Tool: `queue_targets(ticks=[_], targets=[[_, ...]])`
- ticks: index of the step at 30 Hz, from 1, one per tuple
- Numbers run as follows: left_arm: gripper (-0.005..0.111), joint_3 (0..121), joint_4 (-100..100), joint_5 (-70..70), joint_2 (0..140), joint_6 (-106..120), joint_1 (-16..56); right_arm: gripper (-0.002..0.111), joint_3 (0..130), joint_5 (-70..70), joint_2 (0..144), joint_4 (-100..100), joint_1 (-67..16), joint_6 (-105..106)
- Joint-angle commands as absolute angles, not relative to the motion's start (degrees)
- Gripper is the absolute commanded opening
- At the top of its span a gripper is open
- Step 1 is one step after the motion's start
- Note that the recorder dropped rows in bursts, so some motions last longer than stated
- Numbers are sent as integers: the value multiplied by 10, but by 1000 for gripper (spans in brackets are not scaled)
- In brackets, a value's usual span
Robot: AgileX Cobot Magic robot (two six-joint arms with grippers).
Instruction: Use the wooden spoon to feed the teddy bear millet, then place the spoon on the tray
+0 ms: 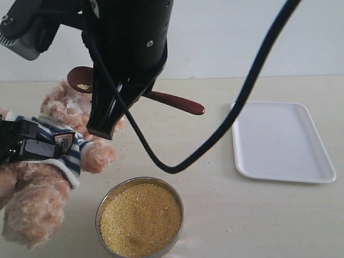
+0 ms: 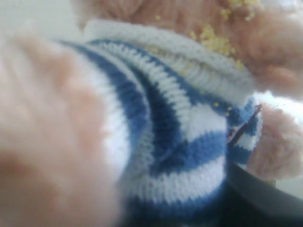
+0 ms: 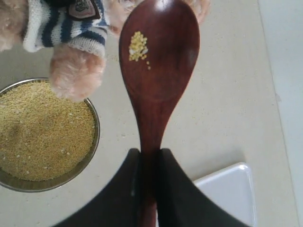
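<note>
My right gripper (image 3: 150, 158) is shut on the thin handle of the wooden spoon (image 3: 158, 61), held level above the table. A small clump of millet (image 3: 138, 46) lies in its oval bowl. In the exterior view the spoon's bowl (image 1: 80, 80) sits by the teddy bear's head (image 1: 67, 107). The teddy bear (image 1: 59, 142) is on the left with my left gripper (image 1: 21, 142) shut round its striped shirt. The left wrist view shows that shirt (image 2: 180, 142) close up, with grains on the fur (image 2: 213, 40). The metal bowl (image 1: 110, 193) of millet (image 1: 141, 217) stands at the front.
The white tray (image 1: 279, 140) lies on the right with nothing on it; one corner (image 3: 227, 194) shows beside my right gripper. A black cable (image 1: 236, 107) hangs across the middle of the exterior view. Loose grains dot the table near the bowl rim (image 3: 97, 127).
</note>
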State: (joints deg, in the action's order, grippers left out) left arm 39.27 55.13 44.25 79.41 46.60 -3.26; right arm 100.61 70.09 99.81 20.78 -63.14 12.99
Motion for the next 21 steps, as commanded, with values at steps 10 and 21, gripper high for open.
queue_targets(ticks=[10, 21], targets=[[5, 397, 571, 446, 794, 474, -34, 0, 1005, 700, 1102, 561, -715, 51], [5, 397, 571, 448, 794, 474, -34, 0, 1005, 700, 1153, 700, -750, -6]])
